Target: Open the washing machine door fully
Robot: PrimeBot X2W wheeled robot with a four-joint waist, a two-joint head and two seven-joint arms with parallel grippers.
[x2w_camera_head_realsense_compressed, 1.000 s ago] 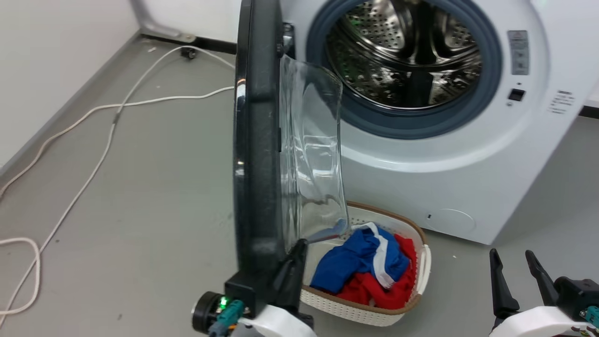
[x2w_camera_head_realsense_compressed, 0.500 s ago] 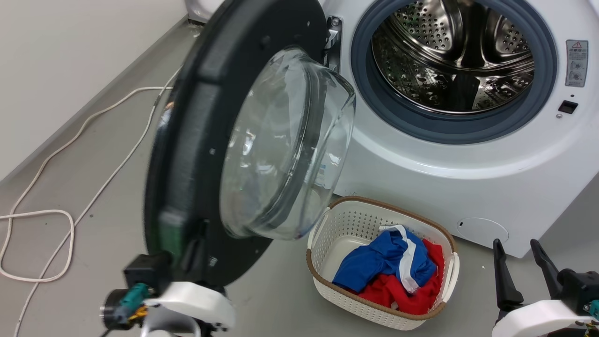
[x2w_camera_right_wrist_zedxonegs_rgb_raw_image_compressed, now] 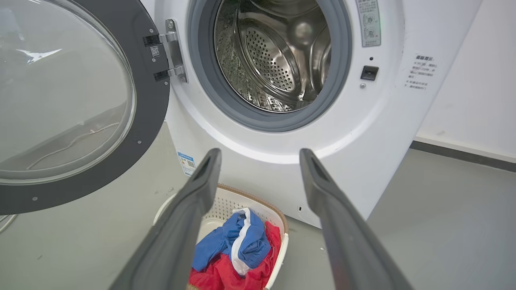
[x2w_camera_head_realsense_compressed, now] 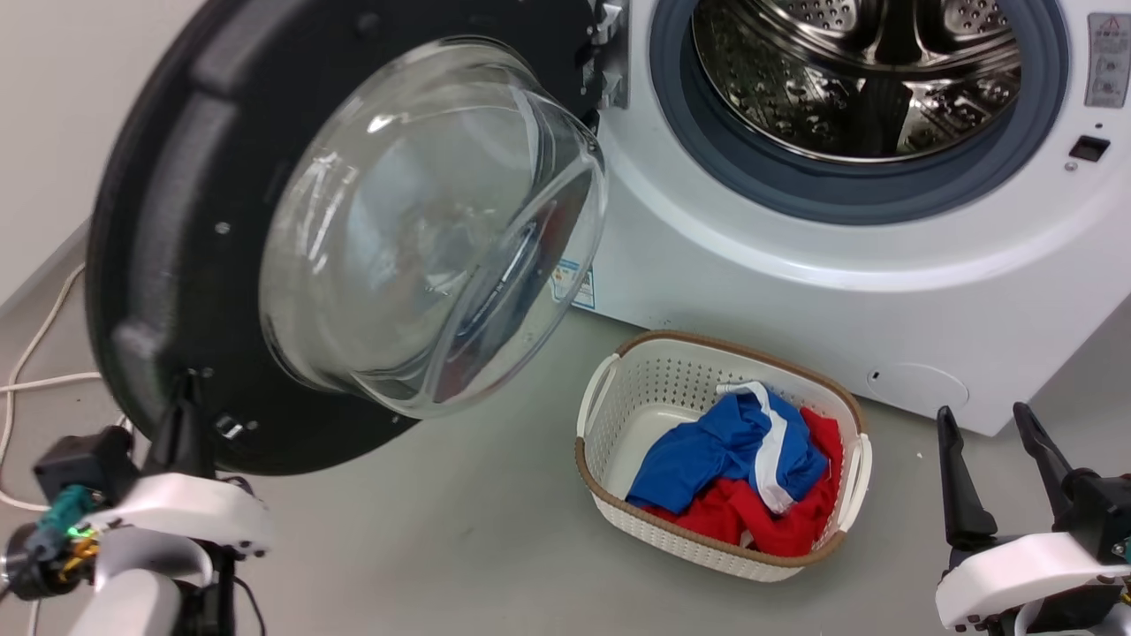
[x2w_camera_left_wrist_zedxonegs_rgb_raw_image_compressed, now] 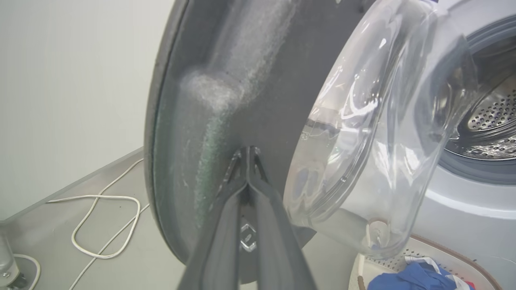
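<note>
Pushing, I judge, not pinching: your left hand point(x2w_camera_left_wrist_zedxonegs_rgb_raw_image_compressed: 248, 151) has its fingers pressed together, tips on the black inner face of the washing machine door point(x2w_camera_head_realsense_compressed: 159, 221).
– And the right?
– Your right hand point(x2w_camera_head_realsense_compressed: 982, 411) is spread, idle, low beside the basket point(x2w_camera_head_realsense_compressed: 654, 389), clear of the swing. The door hangs wide off the washing machine point(x2w_camera_head_realsense_compressed: 751, 265), drum exposed.
– Counts?
– One door, one machine, one basket, two hands.
</note>
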